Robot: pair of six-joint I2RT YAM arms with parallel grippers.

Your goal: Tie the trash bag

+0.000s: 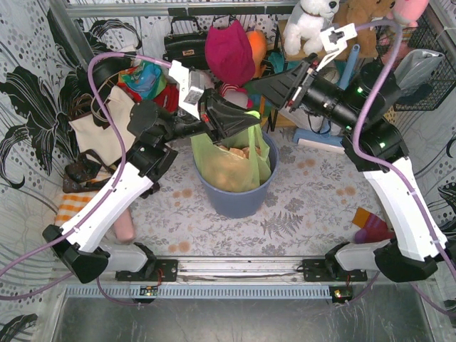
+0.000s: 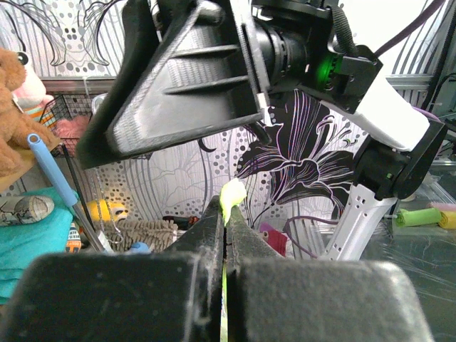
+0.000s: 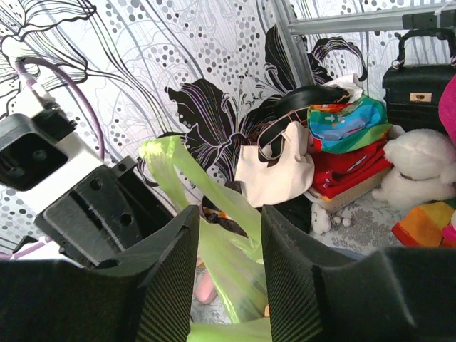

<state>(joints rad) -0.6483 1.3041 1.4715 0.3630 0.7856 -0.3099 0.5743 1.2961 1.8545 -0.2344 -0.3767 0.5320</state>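
The lime-green trash bag (image 1: 231,167) sits in the blue-grey bin (image 1: 239,201), with tan paper showing through. My left gripper (image 1: 251,122) is above the bin and shut on a pulled-up corner of the bag. In the left wrist view the green plastic (image 2: 232,194) pokes out between the closed left gripper (image 2: 226,214). My right gripper (image 1: 251,84) is open just behind and above the left one. In the right wrist view a stretched strip of the bag (image 3: 224,235) runs through the gap of the open right gripper (image 3: 229,210), with the left gripper (image 3: 96,214) at the left.
A magenta cloth bag (image 1: 229,53), a black handbag (image 1: 185,43), a cream bag (image 1: 107,128) and plush toys (image 1: 310,21) crowd the back. A wire basket (image 1: 431,68) stands at the right. A pink object (image 1: 125,228) lies by the left arm.
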